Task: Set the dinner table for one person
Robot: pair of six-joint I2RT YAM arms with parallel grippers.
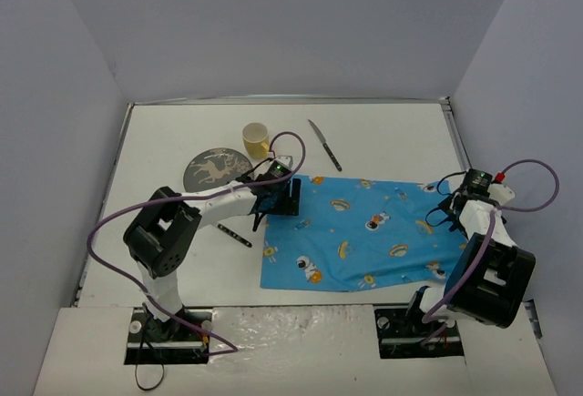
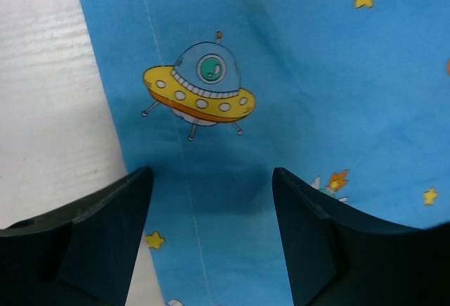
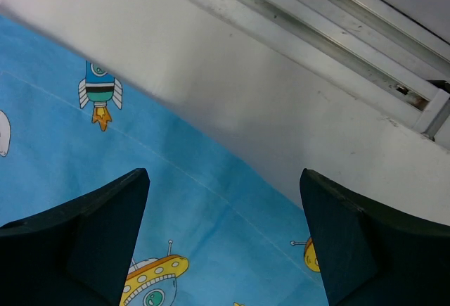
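Note:
The white dinner table carries a blue cartoon-print placemat on its right half. A dark round plate with a deer picture, a yellow cup and a knife lie beyond the placemat's far left corner. My left gripper is open and empty, low over the placemat's far left corner; its wrist view shows the jaws apart over the cloth beside bare table. My right gripper is open and empty over the placemat's right edge, jaws apart.
A thin dark utensil lies on the table left of the placemat. The table's grey metal rim runs close behind the right gripper. Grey walls close in the table on three sides.

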